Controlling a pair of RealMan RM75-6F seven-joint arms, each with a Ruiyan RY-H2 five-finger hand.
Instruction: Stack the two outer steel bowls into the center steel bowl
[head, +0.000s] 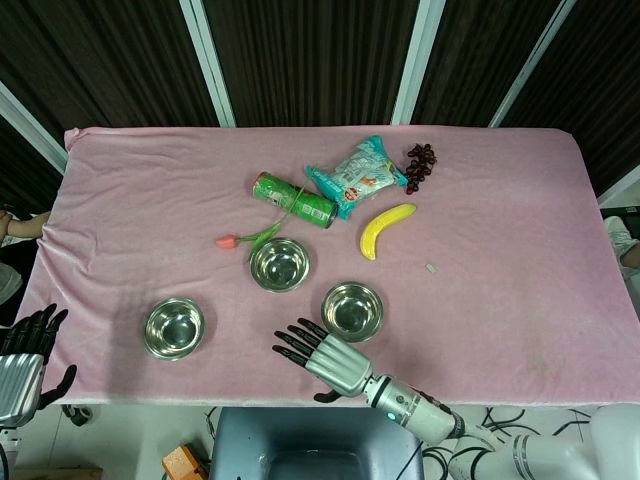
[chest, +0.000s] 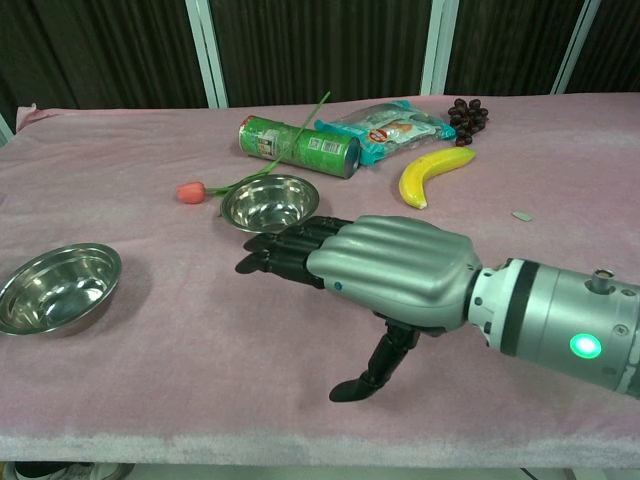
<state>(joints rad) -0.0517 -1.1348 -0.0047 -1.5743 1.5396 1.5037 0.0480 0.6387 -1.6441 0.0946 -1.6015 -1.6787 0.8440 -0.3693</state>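
1. You've got three steel bowls on the pink table: the left bowl (head: 174, 327) near the front edge toward the front-left corner, the center bowl (head: 279, 264) further back around mid-table, and the right bowl (head: 352, 310) near the front edge. None of them is stacked; all sit apart and upright.
2. Your right hand (head: 325, 357) hovers flat over the front edge, fingers stretched out and apart, thumb hanging down, holding nothing. It's just in front of the right bowl.
3. Your left hand (head: 28, 345) is off the front-left corner, fingers apart, nothing in it.
4. Other stuff toward the back: one green can (head: 293, 200) on its side, one snack bag (head: 358, 174), one banana (head: 383, 229), one bunch of grapes (head: 419, 166), and one tulip (head: 250, 238) lying just behind the center bowl.
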